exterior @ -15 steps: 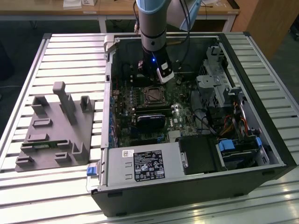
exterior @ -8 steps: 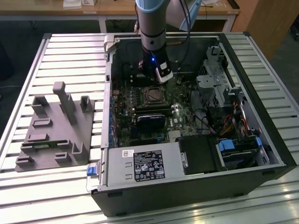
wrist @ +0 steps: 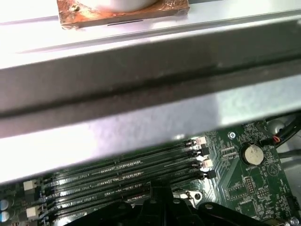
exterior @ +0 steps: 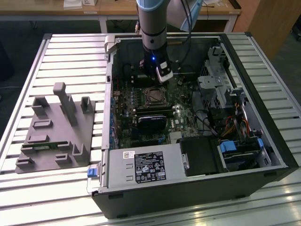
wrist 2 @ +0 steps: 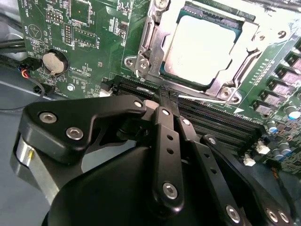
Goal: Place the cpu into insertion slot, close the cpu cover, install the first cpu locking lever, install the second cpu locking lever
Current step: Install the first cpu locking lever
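No legible text on the case labels (exterior: 149,167) or green circuit board (wrist 2: 94,37)

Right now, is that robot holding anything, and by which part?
Nothing that shows: the black tool is shut, its tips empty, beside the silver-framed socket holding the grey square chip.

Cpu seated, cover down.
The cpu (wrist 2: 200,47), a flat square with a pale dull metal face, lies level in the insertion slot (exterior: 153,96) near the green board's (wrist 2: 94,28) middle. The silver cpu cover (wrist 2: 149,47) lies flat, framing it.
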Tool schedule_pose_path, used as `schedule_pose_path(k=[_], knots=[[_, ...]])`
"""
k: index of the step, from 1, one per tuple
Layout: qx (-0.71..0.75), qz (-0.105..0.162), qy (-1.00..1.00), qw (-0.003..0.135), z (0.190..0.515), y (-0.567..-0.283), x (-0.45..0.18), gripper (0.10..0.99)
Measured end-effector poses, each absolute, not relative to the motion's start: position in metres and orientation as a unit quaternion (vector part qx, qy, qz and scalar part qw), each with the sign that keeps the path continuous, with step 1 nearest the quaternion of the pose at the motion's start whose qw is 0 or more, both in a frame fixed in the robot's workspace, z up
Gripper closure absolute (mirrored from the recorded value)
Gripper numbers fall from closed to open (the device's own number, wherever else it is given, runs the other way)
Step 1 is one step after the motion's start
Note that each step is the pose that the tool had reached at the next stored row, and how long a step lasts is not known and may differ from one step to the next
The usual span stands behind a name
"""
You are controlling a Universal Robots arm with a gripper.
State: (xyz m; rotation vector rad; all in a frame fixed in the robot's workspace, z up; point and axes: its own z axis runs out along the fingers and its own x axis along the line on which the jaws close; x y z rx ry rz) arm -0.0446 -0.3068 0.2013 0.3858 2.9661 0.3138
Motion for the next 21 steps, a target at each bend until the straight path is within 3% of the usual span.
schedule_pose_path(k=[21], knots=[[0.181, 0.089, 0.977, 0.074, 0.1992, -0.2998, -0.0461, 0.980]])
